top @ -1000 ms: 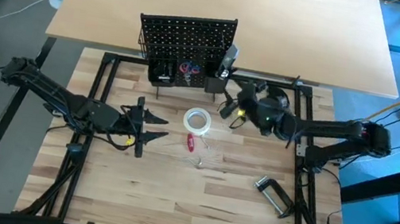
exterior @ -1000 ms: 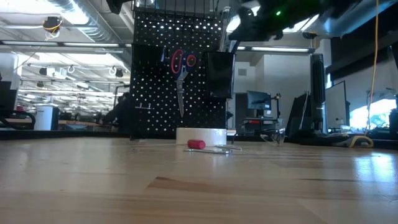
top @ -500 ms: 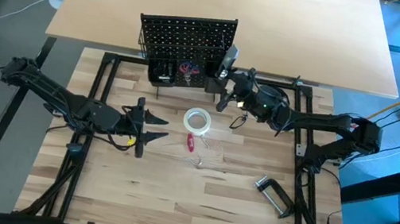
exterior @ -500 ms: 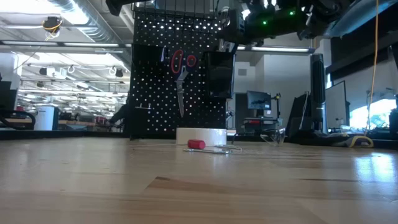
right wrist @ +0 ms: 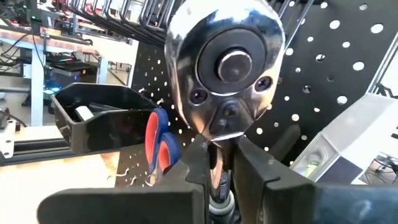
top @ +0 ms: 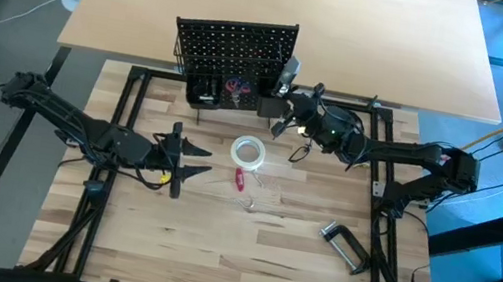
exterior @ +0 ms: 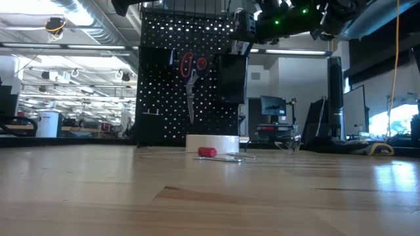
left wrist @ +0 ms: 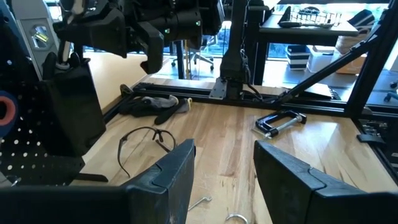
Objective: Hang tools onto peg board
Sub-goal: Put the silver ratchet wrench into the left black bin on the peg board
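One scissors [exterior: 190,72] on one peg board [top: 235,52]; right end effector [right wrist: 217,163] pinches one ratchet [right wrist: 225,62]

Bright overhead lighting, backlit low view, glare on near, blurred chrome

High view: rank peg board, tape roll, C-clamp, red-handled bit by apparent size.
1. peg board, by far the largest
2. C-clamp
3. tape roll, close to the clamp, so that order is unsure
4. red-handled bit, the smallest
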`<state>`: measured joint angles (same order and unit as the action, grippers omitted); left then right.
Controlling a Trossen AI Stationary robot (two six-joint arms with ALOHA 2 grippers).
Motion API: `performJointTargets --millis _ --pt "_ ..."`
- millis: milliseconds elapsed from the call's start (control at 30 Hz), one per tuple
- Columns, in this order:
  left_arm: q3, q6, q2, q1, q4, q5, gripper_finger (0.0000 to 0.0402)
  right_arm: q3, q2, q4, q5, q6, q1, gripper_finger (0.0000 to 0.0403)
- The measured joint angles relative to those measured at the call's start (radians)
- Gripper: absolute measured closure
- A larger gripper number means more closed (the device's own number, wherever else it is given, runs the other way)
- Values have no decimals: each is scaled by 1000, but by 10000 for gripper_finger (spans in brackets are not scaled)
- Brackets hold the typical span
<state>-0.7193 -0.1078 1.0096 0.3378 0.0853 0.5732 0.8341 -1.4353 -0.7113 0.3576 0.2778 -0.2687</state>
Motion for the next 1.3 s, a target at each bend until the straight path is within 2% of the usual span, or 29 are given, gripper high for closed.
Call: performJointTargets --millis 400,667,800,1000,1300 --pt "0 4 0 0 0 0 247 43 88 9 -2 -41 1 356" --pt "0 0 1 0 1 0 247 88 96 12 17 -42 0 356" --pt "0 -1 1 0 2 0 247 88 73 12 33 -47 -13 356" --pt "0 -6 6 -13 4 0 247 89 -7 23 17 -122 -29 356" --pt "0 -11 39 -28 2 0 247 90 -75 28 52 -221 -41 355"
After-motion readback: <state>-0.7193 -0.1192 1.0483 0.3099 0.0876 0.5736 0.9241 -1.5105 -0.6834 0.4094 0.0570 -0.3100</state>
